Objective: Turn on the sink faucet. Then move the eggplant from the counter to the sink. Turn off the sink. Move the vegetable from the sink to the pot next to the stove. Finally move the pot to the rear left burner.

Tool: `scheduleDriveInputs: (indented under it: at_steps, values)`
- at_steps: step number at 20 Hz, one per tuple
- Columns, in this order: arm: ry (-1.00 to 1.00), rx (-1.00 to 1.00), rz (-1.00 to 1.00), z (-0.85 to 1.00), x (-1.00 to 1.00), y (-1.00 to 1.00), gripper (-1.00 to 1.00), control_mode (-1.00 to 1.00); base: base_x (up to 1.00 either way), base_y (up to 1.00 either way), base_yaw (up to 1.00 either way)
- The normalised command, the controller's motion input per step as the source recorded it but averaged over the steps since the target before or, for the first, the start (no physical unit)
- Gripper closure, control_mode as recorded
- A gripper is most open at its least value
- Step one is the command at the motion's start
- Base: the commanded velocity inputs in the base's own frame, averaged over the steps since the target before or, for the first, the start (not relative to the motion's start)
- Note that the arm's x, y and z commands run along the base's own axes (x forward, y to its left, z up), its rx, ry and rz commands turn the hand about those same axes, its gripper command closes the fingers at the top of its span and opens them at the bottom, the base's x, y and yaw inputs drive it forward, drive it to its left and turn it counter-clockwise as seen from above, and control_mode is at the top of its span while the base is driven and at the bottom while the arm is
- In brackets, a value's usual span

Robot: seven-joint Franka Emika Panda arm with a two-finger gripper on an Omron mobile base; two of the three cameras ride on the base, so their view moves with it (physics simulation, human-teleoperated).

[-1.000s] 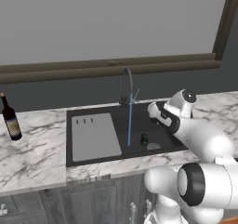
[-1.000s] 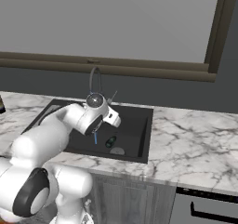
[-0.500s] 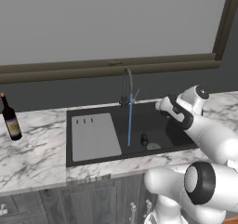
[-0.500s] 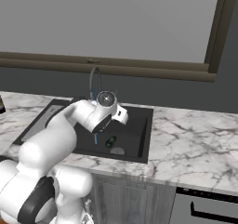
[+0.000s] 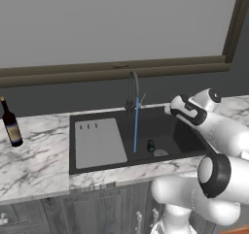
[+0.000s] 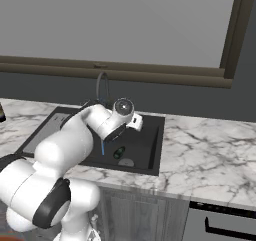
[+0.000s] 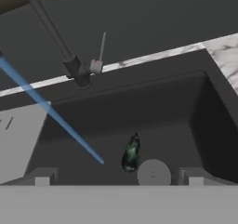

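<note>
The gripper (image 7: 118, 176) hangs above the right part of the sink basin (image 5: 185, 141), with its two light grey fingertips (image 7: 42, 176) set wide apart at the bottom of the hand view and nothing between them, so the pincer stands open and empty. In the left base view the hand (image 5: 185, 110) sits at about 3 o'clock from the faucet (image 5: 132, 90), above the sink's right rim.

The eggplant (image 7: 131, 154) lies on the floor of the basin, a dark green-purple shape, just beside the round drain (image 7: 153, 172), which is at its 4 o'clock in the hand view. In the left base view the eggplant (image 5: 151, 145) lies at about 5 o'clock from the faucet base, and in the right base view the eggplant (image 6: 119, 152) shows below the arm's wrist.

A blue stream of water (image 5: 136, 126) runs from the faucet spout down into the basin; the stream (image 7: 51, 110) ends at about 9 o'clock from the eggplant, apart from it. The thin faucet handle (image 7: 101, 49) stands tilted upward beside the faucet base (image 7: 79, 72).

A grey drainboard (image 5: 99, 143) fills the left half of the sink. On the marble counter (image 5: 34, 165), well to the left at 9 o'clock from the sink, stands an upright dark bottle (image 5: 10, 125).
</note>
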Motion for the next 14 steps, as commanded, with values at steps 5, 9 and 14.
scheduleDriveInputs:
  at_steps: [5, 9, 14]
  values:
    - [-0.08, 0.0, 0.17, -0.03, 0.43, -0.05, -1.0, -1.0, 0.0, 0.0, 0.0]
    - [-0.07, 0.01, 0.22, -0.01, 0.48, -0.12, -1.0, -1.0, 0.0, 0.0, 0.0]
    - [-0.09, 0.01, 0.2, -0.01, 0.61, -0.16, -1.0, -1.0, 0.0, 0.0, 0.0]
